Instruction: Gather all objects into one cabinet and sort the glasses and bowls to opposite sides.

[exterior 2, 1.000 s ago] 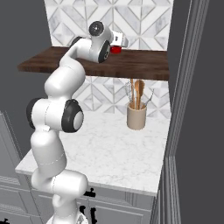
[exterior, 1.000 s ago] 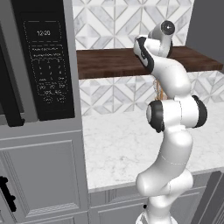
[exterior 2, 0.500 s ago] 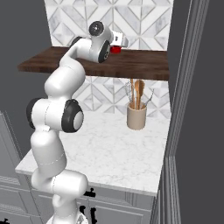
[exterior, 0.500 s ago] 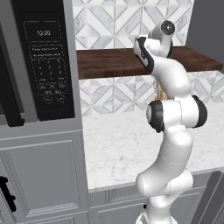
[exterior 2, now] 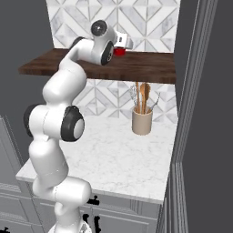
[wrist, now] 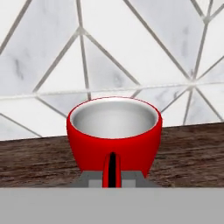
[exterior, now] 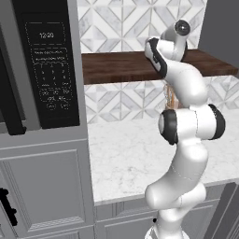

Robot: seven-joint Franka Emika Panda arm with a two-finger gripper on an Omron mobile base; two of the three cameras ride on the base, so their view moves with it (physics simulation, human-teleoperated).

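In the left base view, the white arm is seen rising from the 5 o'clock corner and bending up to the dark brown wooden shelf (exterior: 121, 65) at about 1 o'clock, where its wrist lies over the shelf's front edge. A black microwave (exterior: 49, 70) is set at 10 o'clock, and a white marble counter (exterior: 126, 158) is spread below the shelf. The fingers are hidden behind the wrist here.

In the right base view, the arm is seen climbing from 7 o'clock to the shelf at 12 o'clock. The gripper (exterior 2: 122, 45) is held level over the shelf, and a red cup (exterior 2: 119, 51) is seen just beyond the hand, standing on the wood. A beige utensil holder (exterior 2: 142, 121) with wooden tools stands on the counter at 5 o'clock from the cup.

In the hand view, the red cup is shown upright at centre, its pale inside visible, resting on the wooden shelf against the patterned tile wall (wrist: 109, 48). The cup's red handle (wrist: 112, 170) overlaps the cup's front wall at 6 o'clock. How wide the jaws stand, and whether the cup is clamped, cannot be told.
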